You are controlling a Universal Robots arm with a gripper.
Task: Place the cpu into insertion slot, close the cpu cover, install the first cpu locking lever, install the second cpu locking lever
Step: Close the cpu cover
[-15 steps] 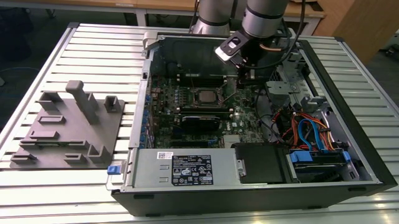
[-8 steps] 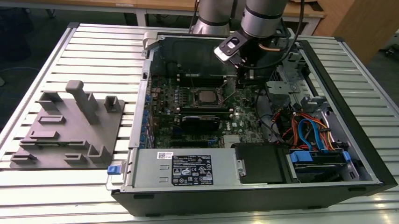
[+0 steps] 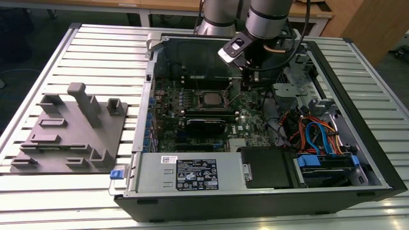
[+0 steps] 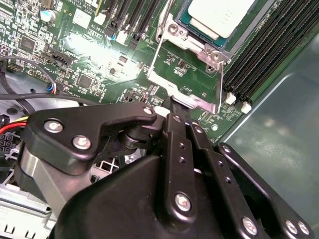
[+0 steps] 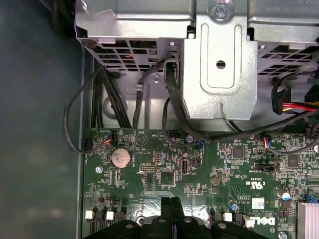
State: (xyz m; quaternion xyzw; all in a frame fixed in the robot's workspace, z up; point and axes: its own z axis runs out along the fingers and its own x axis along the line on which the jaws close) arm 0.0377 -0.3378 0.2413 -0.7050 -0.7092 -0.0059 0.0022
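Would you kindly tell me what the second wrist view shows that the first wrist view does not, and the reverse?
Second wrist view: the cpu, and the cpu cover with the gripper shut on its near edge. First wrist view: a coin battery, black cables and a metal bracket past the board's edge. Both: the green circuit board and the gripper's black fingers.

Soft even light, bright glare patch on the circuit board (image 4: 92,49).
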